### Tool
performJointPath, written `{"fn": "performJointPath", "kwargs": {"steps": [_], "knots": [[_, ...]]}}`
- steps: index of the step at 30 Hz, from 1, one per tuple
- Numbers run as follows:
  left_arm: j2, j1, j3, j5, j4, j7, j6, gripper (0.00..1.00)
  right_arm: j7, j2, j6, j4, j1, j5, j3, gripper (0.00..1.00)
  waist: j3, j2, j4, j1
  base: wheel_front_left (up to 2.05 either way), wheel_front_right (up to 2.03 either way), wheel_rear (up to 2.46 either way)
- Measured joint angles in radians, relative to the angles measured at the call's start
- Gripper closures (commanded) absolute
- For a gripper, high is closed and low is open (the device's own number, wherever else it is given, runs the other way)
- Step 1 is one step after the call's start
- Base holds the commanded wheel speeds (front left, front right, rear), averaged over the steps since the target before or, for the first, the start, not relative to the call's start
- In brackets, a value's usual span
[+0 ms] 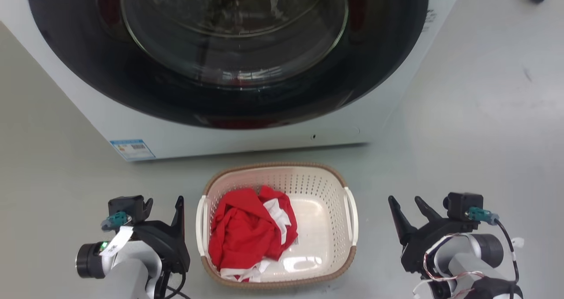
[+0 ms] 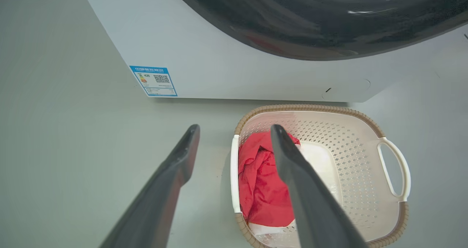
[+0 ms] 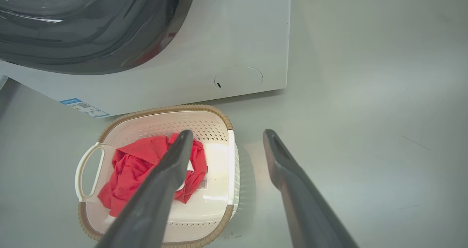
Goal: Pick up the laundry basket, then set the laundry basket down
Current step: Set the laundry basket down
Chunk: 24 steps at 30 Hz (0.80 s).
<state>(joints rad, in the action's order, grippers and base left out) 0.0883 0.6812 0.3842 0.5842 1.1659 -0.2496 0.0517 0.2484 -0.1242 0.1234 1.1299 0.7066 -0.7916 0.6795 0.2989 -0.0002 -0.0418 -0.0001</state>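
Left gripper (image 1: 165,201) and right gripper (image 1: 403,200) are both spread apart with nothing held. One sits each side of basket (image 1: 275,164), near it, not touching. Basket is upright on floor (image 1: 462,149), just in front of washer (image 1: 246,142), between the two grippers. Red-and-white cloth (image 1: 246,228) is bunched inside, toward robot's left half.

Handling, my read: thin moulded plastic, light. It holds shape, but perforated walls will flex if squeezed. Cloth adds little weight but sits off-centre, so expect slight tilt to left. Smooth plastic — could slip in narrow fingers (image 2: 296,178).

Grab points: white left handle (image 1: 201,222) and right handle (image 1: 351,215), one per gripper. Each wrist view has its own handle lying between the fingers, so approach looks lined up. Close across handle bar — not rim or wall. Lift both sides together, keep level.
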Motion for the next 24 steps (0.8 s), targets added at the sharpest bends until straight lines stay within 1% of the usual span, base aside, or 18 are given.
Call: {"fn": "performJointPath", "kwargs": {"steps": [4,10,11,16,21,24], "knots": [[0.013,-0.058,-0.019,-0.017,-0.063,0.000,-0.020,0.00,0.000,-0.008,-0.010,-0.036,-0.049,0.000,-0.024,0.00,-0.060,0.0000,-0.004,0.0000,0.00,0.00,0.00],[0.019,-0.162,-0.048,-0.028,-0.180,0.000,-0.050,0.00,0.000,-0.031,-0.049,-0.119,-0.126,0.025,-0.059,0.00,-0.147,0.0000,-0.009,0.0000,0.00,0.00,0.00],[0.019,-0.162,-0.048,-0.028,-0.180,0.000,-0.050,0.00,0.000,-0.031,-0.049,-0.119,-0.126,0.025,-0.059,0.00,-0.147,0.0000,-0.009,0.0000,0.00,0.00,0.00],[0.023,-0.237,-0.054,-0.053,-0.308,0.000,-0.072,0.00,0.001,-0.061,-0.085,-0.208,-0.184,0.057,-0.086,0.00,-0.208,0.0001,-0.011,0.0000,0.00,0.00,0.00],[0.047,-0.335,-0.060,-0.102,-0.437,0.000,-0.107,0.00,0.001,-0.077,-0.121,-0.318,-0.241,0.114,-0.098,0.00,-0.253,0.0000,-0.014,0.0000,0.00,0.00,0.00],[0.054,-0.387,-0.060,-0.126,-0.518,0.000,-0.124,0.00,0.001,-0.098,-0.146,-0.384,-0.284,0.140,-0.111,0.00,-0.275,0.0001,-0.015,0.0001,0.00,0.00,0.00]]}}
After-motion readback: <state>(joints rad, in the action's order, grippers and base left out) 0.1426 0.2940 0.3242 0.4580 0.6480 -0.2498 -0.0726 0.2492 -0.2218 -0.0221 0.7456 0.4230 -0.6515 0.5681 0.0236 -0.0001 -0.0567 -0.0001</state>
